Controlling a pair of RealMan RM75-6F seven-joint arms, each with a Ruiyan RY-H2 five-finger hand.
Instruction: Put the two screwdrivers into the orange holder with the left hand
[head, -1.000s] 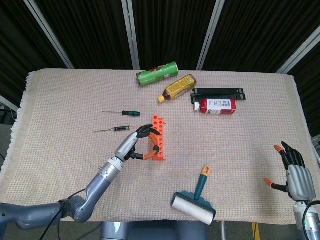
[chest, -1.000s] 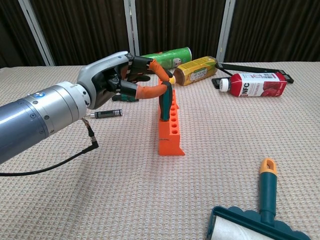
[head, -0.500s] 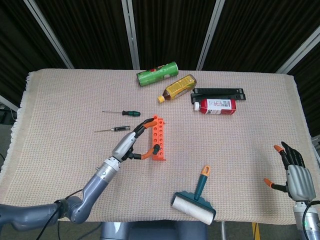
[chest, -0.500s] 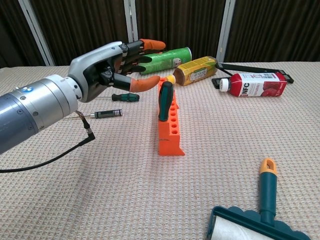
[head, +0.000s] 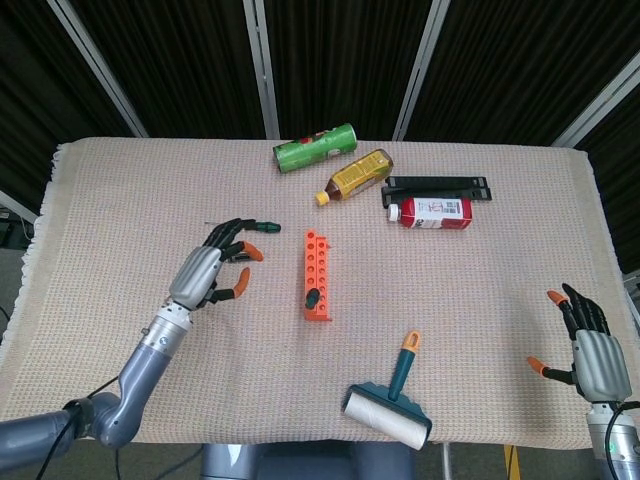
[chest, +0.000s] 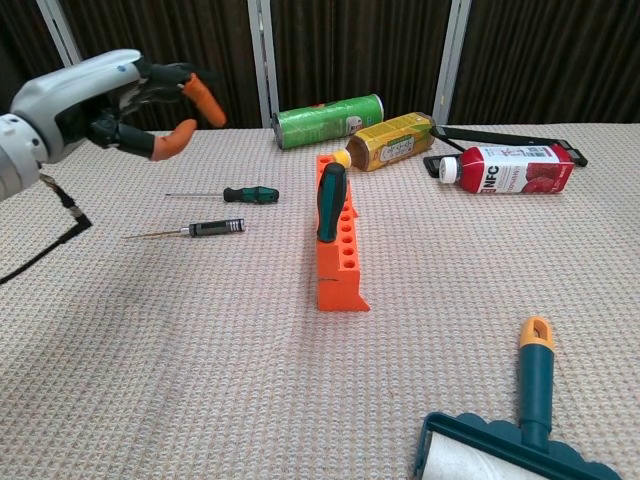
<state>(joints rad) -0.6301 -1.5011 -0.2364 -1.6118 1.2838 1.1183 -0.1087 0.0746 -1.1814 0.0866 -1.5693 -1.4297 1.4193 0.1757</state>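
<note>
Your left hand (head: 208, 272) hovers above the desk (head: 120, 200) with its fingers spread and slightly curled, holding nothing; in the chest view it shows at the upper left (chest: 95, 95), raised clear of the cloth. Just beneath and beyond it, in the head view, lie two loose screwdrivers. The green-handled screwdriver (chest: 236, 194) lies flat, its shaft pointing left. The thin black-handled screwdriver (chest: 202, 229) lies flat just in front of it, nearly parallel; the head view hides most of it behind your hand. To the right of your hand stands the orange holder (head: 316, 274), a long strip with a row of holes. One dark green screwdriver (chest: 331, 203) stands upright in a hole of it, handle up. Farther back lie a green can (head: 316, 147), a yellow bottle (head: 356, 175), a red and white bottle (head: 433, 212) and a black bar (head: 438, 186), all on their sides. Near the front edge rests a lint roller (head: 392, 398) with a teal and orange handle. Your right hand (head: 590, 355) sits at the far right front corner, fingers apart, holding nothing.
</note>
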